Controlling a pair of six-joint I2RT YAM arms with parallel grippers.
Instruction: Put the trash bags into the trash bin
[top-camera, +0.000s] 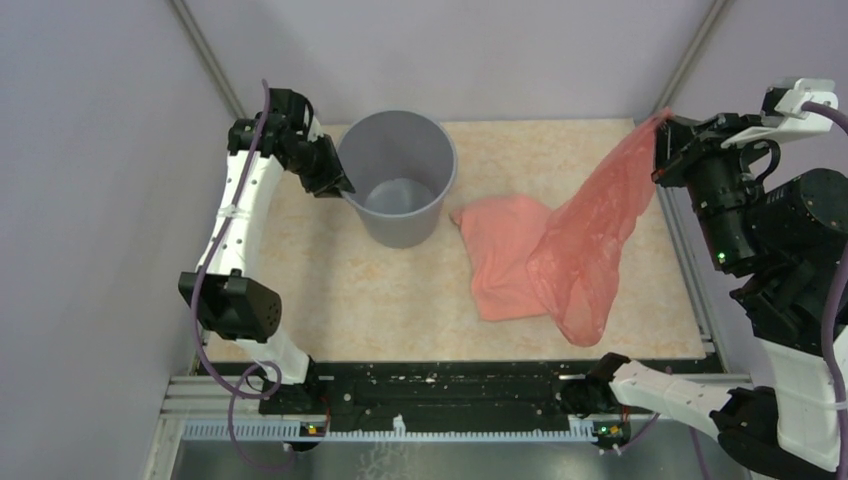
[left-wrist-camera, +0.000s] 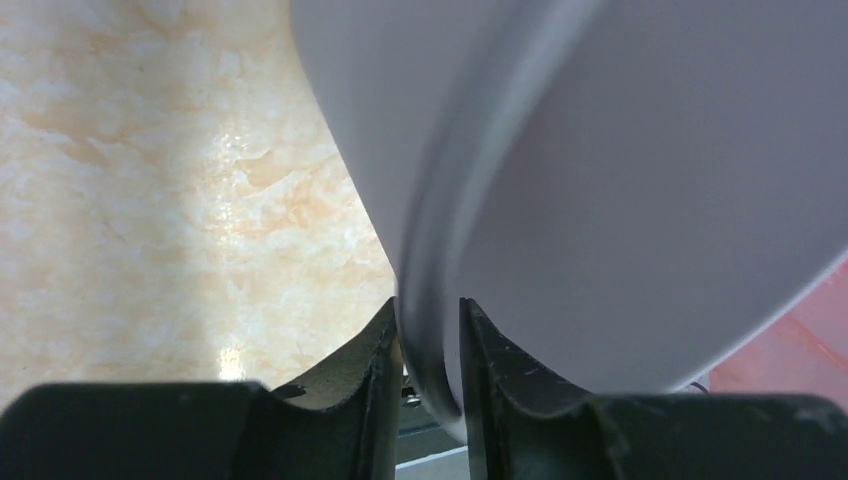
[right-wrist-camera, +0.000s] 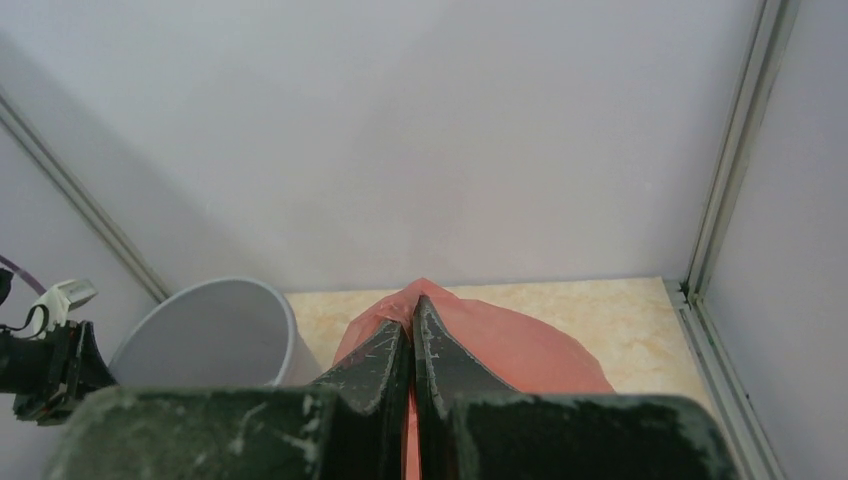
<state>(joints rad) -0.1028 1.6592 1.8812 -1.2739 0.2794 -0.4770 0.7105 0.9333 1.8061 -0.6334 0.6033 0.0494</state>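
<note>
Left gripper (left-wrist-camera: 428, 312) straddles the rim of the grey cylindrical plastic bin (top-camera: 400, 185), likely steadying it; whether it clamps is unclear. Right gripper (right-wrist-camera: 412, 305) pinches a translucent salmon-pink film trash bag (top-camera: 590, 235), hoisted at right.

Grey trash bin (top-camera: 400, 232), salmon-pink trash bags (top-camera: 600, 220), beige marbled table (top-camera: 380, 300), pale lilac walls (top-camera: 470, 50)

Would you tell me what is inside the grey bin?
Inside the bin only its bare grey floor shows. Its near wall hides a strip of that floor.
</note>
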